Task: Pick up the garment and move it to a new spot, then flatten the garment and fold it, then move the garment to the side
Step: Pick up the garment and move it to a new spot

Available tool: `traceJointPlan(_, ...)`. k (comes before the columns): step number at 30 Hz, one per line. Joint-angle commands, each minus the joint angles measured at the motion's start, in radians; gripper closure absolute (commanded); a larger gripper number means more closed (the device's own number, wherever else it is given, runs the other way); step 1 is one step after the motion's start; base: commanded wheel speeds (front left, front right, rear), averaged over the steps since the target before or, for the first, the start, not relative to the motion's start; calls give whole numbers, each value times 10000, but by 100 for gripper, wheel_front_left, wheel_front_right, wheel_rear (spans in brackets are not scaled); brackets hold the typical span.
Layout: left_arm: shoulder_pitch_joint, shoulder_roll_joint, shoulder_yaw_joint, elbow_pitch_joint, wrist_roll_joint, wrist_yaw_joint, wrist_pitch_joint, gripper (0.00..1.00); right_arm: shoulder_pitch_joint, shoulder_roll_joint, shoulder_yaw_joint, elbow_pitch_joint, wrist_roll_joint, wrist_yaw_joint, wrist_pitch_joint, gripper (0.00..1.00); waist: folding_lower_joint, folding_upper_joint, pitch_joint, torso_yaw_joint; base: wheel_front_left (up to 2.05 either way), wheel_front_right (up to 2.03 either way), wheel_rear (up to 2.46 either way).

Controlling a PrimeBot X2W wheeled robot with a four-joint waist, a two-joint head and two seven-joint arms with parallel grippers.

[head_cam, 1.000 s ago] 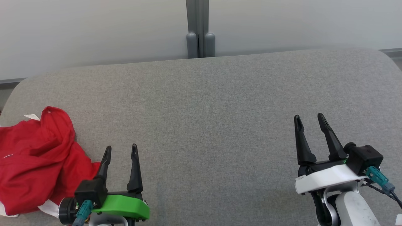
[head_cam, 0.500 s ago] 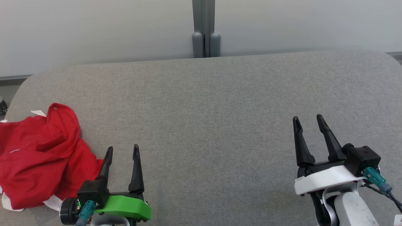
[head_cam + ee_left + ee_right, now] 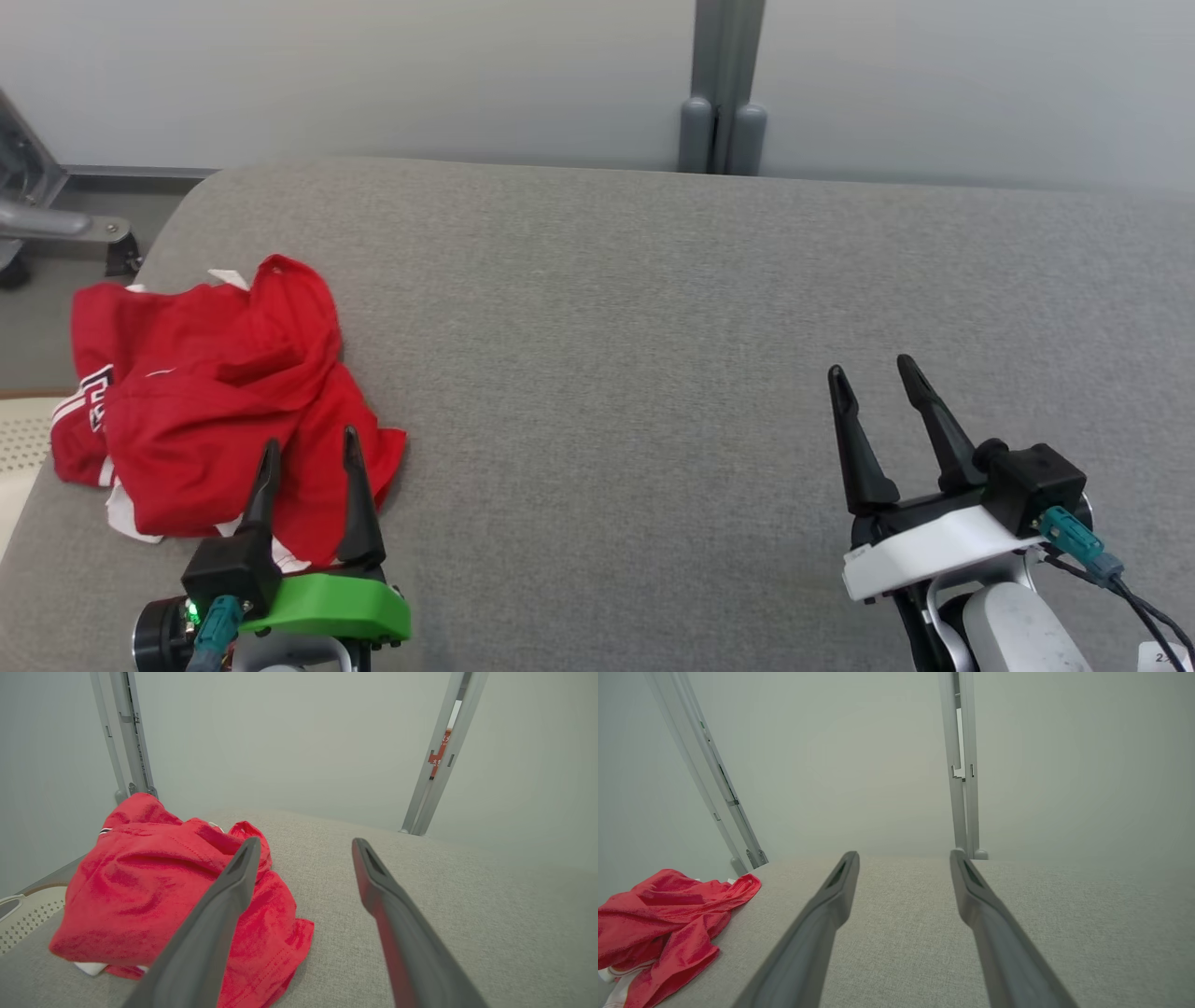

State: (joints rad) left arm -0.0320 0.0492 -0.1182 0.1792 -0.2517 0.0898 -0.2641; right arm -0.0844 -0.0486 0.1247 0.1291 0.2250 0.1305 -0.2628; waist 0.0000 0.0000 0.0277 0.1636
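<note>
You've got the left gripper (image 3: 311, 439) spread wide and empty, and the red garment (image 3: 205, 392) lies crumpled right under and ahead of its fingertips, bulking off to that gripper's left. In the left wrist view one finger crosses the cloth while the other sits over bare grey cushion (image 3: 607, 327). This looks like the first pick, so shift the gripper a touch to its own left until both fingers straddle a raised fold. Then come down into the heap and close on a thick ridge rather than the thin hem nearest you, since a single layer would likely slip out. How high the tips sit above the fabric, I can't tell. Lift straight up before you carry, because loose cloth will trail and drag. The right gripper (image 3: 868, 366) is just as wide and empty, well off to the garment's right over open cushion, handy for flattening later. Watch the surroundings: the cushion's rounded edge is just past the garment on the left gripper's far left, with a cream perforated surface (image 3: 23, 429) and a metal frame foot (image 3: 56, 224) beyond it, so don't nudge the heap that way. A grey post (image 3: 724, 93) stands far ahead behind the cushion, out of your path. I see nothing standing between the fingers and the cloth.
</note>
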Motion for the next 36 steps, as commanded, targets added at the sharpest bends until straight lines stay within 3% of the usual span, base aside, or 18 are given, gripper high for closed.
traceJointPlan(1,0,25,126,-7,49,46,-7,0,87,-32,115,52,-85,4,-33,0,0,0,-88,751,0,0,0)
traceJointPlan(20,258,24,724,-177,293,9,-7,0,31,-35,1121,419,366,4,-32,0,0,0,-272,3187,0,0,0)
traceJointPlan(30,292,23,894,-289,233,51,-7,0,-122,-36,1294,529,398,4,-32,0,0,0,-156,3420,0,0,0)
traceJointPlan(36,178,21,1079,-291,135,70,-7,0,-227,-38,1291,509,437,4,-32,0,0,0,20,3171,0,0,0)
